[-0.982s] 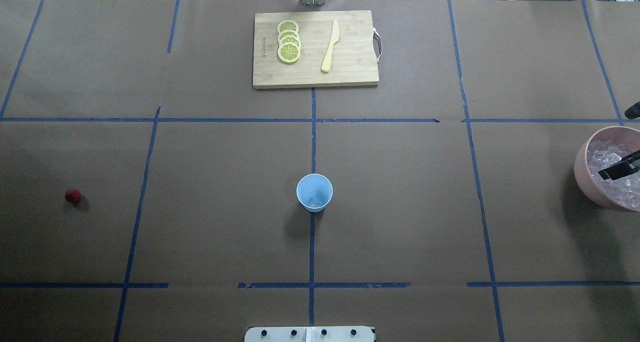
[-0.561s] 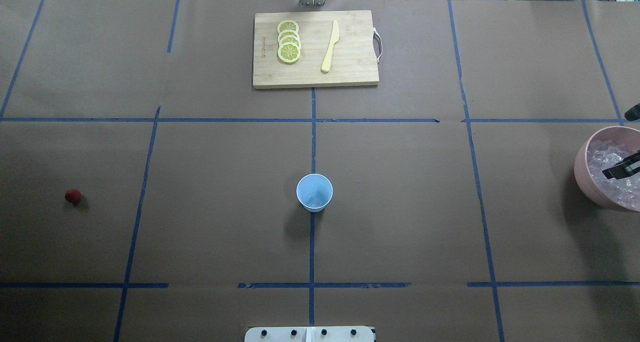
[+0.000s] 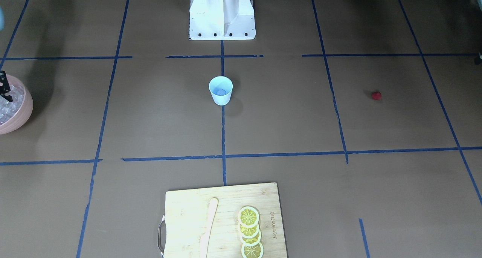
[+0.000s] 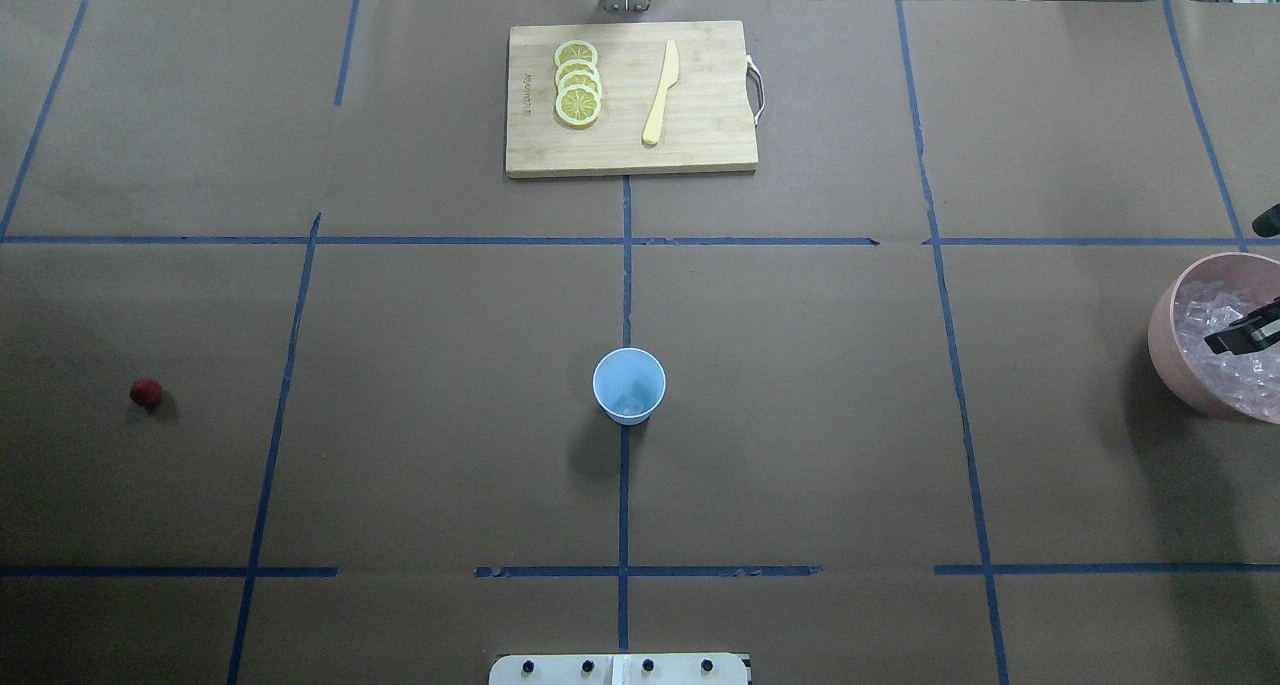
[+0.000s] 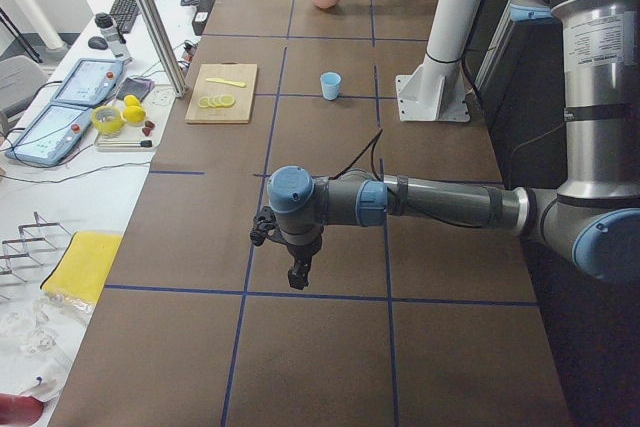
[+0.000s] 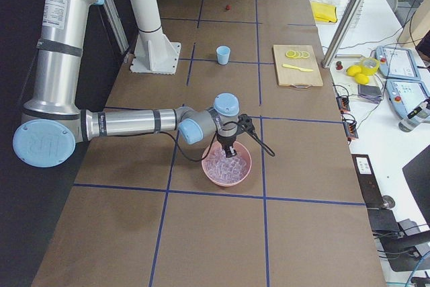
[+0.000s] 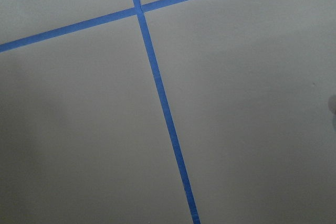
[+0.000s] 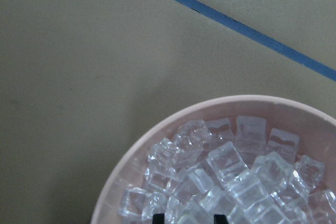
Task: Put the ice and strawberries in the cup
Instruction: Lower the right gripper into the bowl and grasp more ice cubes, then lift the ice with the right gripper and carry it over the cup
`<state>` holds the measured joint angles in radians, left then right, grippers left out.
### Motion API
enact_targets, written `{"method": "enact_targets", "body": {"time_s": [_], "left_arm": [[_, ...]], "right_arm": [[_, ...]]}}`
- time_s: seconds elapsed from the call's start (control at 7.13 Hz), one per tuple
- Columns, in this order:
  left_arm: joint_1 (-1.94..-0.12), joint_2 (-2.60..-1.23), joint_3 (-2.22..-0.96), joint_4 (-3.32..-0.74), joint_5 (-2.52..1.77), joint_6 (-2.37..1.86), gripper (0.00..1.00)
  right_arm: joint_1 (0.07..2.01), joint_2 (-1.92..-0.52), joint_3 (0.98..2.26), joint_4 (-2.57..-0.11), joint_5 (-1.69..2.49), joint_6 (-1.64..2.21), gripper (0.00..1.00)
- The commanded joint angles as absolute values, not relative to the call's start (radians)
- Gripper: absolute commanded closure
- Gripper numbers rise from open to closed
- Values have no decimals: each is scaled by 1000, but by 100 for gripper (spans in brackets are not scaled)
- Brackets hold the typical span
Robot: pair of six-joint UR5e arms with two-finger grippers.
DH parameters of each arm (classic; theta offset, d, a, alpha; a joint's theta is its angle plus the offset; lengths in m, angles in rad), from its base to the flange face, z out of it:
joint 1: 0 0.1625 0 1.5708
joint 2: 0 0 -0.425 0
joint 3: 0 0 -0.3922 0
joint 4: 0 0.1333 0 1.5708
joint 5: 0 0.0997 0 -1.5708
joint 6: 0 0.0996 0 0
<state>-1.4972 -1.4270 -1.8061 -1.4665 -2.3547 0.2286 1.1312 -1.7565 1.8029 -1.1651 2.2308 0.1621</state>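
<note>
The light-blue cup [image 4: 629,385] stands upright at the table's middle, with something glassy at its bottom; it also shows in the front view [image 3: 221,90]. The dark-red strawberry [image 4: 146,393] lies alone far to the left. The ice [image 8: 231,166] is heaped in a pink bowl [image 4: 1160,335] at the right edge. My right gripper [image 8: 190,217] hangs over the bowl, its fingertips [image 8: 160,217] apart and down at the ice; I see nothing held. My left gripper [image 5: 298,275] shows only in the exterior left view, low over bare table, and I cannot tell its state.
A wooden cutting board [image 4: 700,115] with lemon slices [image 4: 578,83] and a yellow knife [image 4: 661,93] lies at the far middle. The robot base [image 3: 222,13] stands in front of the cup. Blue tape lines grid the brown table cover.
My right gripper has shifted slightly to the right over the ice bowl. The cup, the strawberry and the board have not moved.
</note>
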Motion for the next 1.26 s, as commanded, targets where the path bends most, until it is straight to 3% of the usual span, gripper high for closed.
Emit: {"method": "enact_targets", "body": {"time_s": [0.0, 0.28, 0.7, 1.12], "left_arm": [[-1497, -1427, -1809, -1465, -2355, 229, 0], [-1497, -1427, -1807, -1466, -2355, 229, 0], [-1497, -1427, -1807, -1466, -2355, 229, 0], [-1497, -1428, -1805, -1466, -2355, 229, 0]], "right_arm": [[1134, -1752, 1906, -1196, 2238, 301, 97], [1109, -1648, 1953, -1195, 2235, 568, 99], [924, -1498, 1956, -1203, 2153, 823, 99], [734, -1176, 1954, -1599, 1970, 966, 99]]}}
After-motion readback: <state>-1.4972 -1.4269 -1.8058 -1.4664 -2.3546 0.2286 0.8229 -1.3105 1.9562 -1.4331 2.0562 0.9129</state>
